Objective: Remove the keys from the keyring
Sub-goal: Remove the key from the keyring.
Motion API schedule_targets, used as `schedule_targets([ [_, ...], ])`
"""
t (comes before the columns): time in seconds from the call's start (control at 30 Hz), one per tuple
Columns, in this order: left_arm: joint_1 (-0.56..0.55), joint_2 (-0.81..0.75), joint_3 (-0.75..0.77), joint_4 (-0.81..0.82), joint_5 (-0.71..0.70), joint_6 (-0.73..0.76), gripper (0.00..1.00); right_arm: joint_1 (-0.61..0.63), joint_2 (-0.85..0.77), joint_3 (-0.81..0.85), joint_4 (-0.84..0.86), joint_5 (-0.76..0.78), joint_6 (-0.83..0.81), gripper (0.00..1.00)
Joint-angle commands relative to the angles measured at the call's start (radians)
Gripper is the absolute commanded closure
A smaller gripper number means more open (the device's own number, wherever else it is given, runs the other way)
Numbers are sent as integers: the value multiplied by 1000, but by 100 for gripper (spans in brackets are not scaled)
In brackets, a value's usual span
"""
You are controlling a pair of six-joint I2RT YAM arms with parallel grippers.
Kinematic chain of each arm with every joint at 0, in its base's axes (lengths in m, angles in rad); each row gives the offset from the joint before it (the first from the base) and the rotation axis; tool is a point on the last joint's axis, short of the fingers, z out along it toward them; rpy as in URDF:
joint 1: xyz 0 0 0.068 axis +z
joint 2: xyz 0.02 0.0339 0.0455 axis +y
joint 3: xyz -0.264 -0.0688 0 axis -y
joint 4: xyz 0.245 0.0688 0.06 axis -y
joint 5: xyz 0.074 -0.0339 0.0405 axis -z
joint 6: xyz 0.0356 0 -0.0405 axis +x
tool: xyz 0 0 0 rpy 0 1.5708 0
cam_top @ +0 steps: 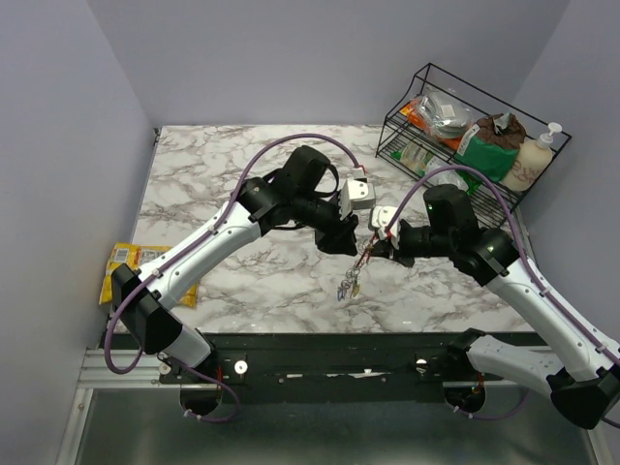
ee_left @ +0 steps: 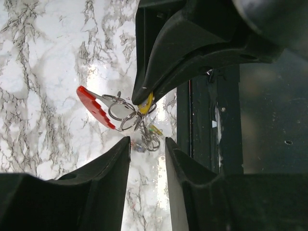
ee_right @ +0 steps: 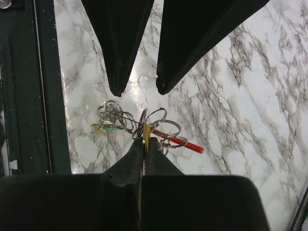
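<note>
White marble-patterned counter [cam_top: 223, 184] enclosed by lilac walls, with a wire basket [cam_top: 494, 100] of packets at the far right corner. Near the counter's front centre, the right end effector [ee_right: 146, 142] is pinched fully closed on a yellow key [ee_right: 146, 131]. From this key the keyring [ee_left: 94, 106], red in part, and the other keys [ee_right: 108, 128] hang in a bunch of wire loops. The left end effector [ee_left: 147, 140] stands partly open just beside the bunch, holding nothing.
</note>
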Motion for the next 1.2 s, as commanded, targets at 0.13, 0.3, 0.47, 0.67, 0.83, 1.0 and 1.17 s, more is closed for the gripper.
schedule_targets([
  [0.13,-24,10,-7,16,-15,8,53,6,-22,46,-35,-76,-14,99],
  [0.3,-34,25,-4,4,1,22,53,6,-25,53,-43,-100,-17,99],
  [0.47,-34,34,-3,-7,28,34,53,5,-39,60,-54,-128,-13,99],
  [0.67,-35,33,-1,-10,83,36,53,-2,-54,55,-42,-159,4,99],
  [0.83,-32,1,14,-2,87,30,52,-25,-76,7,18,-150,30,99],
  [1.0,-26,-21,17,3,113,11,52,-57,-94,-11,35,-225,46,99],
  [1.17,5,-27,29,10,175,-13,52,-60,-97,-49,70,-271,64,99],
])
